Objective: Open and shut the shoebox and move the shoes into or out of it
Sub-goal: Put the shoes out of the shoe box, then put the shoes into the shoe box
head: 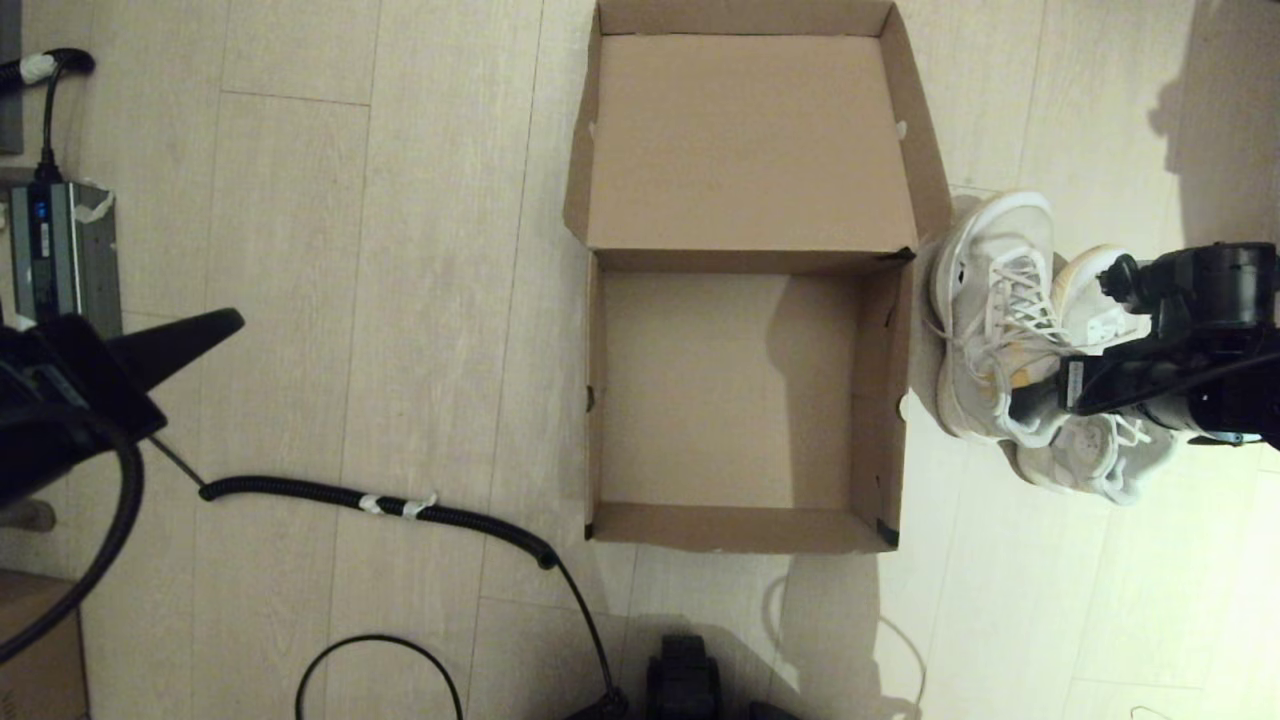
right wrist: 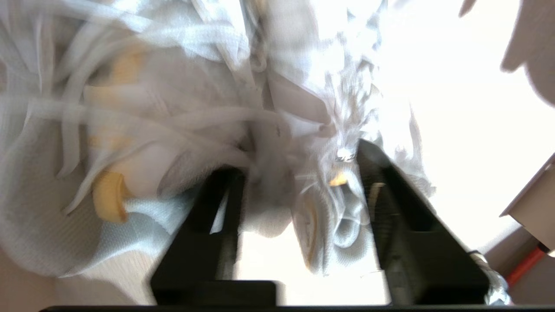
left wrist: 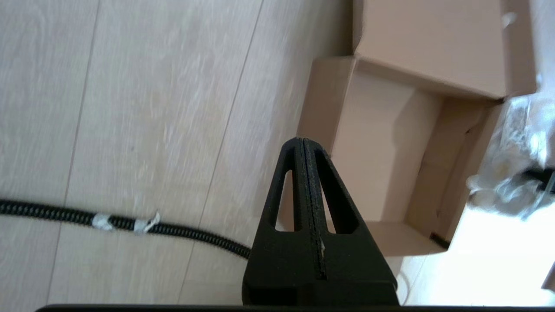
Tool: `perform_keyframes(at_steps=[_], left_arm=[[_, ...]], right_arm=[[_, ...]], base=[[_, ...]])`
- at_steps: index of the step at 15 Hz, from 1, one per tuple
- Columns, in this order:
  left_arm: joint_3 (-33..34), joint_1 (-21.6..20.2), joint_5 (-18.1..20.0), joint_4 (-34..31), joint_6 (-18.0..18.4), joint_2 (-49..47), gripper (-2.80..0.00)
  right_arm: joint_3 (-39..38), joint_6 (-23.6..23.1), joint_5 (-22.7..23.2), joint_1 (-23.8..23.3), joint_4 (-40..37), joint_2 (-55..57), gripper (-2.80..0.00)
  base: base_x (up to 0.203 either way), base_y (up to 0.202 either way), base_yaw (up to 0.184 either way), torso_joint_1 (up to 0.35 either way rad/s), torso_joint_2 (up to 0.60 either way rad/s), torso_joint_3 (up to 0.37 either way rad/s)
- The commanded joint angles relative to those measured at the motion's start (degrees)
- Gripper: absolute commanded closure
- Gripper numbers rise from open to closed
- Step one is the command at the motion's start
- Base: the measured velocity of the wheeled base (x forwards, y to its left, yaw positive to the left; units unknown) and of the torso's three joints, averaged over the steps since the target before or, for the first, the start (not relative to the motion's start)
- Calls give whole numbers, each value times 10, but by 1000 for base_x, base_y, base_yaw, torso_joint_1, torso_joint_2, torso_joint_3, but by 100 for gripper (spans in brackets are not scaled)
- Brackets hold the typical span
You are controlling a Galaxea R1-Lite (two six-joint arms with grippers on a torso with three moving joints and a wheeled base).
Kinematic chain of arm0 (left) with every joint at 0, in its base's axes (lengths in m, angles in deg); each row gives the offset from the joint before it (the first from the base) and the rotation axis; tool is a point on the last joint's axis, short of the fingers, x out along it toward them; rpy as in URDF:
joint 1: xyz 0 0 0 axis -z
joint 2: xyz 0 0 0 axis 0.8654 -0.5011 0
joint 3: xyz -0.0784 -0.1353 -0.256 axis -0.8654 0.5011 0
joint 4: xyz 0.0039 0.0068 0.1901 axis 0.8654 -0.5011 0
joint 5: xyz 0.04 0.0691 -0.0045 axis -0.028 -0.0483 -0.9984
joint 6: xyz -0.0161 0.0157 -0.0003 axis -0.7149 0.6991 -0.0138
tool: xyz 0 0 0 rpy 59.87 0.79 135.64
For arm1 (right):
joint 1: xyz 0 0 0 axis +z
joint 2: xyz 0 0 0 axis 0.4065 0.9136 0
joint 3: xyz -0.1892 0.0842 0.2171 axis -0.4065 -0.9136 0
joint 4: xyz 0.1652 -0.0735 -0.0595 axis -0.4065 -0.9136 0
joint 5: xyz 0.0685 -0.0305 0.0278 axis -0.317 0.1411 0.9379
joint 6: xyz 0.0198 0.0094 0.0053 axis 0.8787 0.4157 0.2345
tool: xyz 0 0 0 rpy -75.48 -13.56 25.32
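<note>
The shoebox (head: pixel 740 527) lies open and empty on the floor, its lid (head: pixel 750 140) folded back flat on the far side. The shoes (head: pixel 990 320) stand side by side just right of the box, the second shoe (head: pixel 1095 460) partly under my right arm. My right gripper (head: pixel 1038 400) is low over their heel ends. In the right wrist view it (right wrist: pixel 297 160) is open, with the white mesh collars of the shoes (right wrist: pixel 130 108) between its fingers. My left gripper (head: pixel 232 322) hangs shut and empty far left of the shoebox (left wrist: pixel 381 147), its closed tip (left wrist: pixel 302 141) pointing toward it.
A black ribbed cable (head: pixel 380 500) runs across the floor left of the box and bends toward my base (head: pixel 685 680). A grey power unit (head: pixel 60 250) sits at the far left, and a smaller brown box (head: pixel 40 650) at the bottom-left corner.
</note>
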Motion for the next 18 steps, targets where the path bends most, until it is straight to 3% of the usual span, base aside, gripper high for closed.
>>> perform_keyframes(at_steps=[1,5,8,11,12,18], left_arm=[[0,0,-1,-9,-6,26,0],[15,-6,-5,-47,-58,60,0],[26,-9,-3,-51,-61,53,0],[26,-9,1,-49,-61,23,0],[26,-9,1,-46,-61,13,0],[26,-9,1,-49,-61,6,0]], right_arm=[[-17,-1,3,1,0,-20,-280],[-44,-2,26,12,-19,-127,-280],[-12,15,49,91,-78,-179,-280],[27,60,53,150,-85,-138,-280],[37,68,53,161,-84,-120,0],[81,78,52,197,-83,-64,0]], base=[[0,0,0,0,0,0],[0,0,0,0,0,0],[0,0,0,0,0,0],[0,0,0,0,0,0],[0,0,0,0,0,0],[0,0,0,0,0,0]])
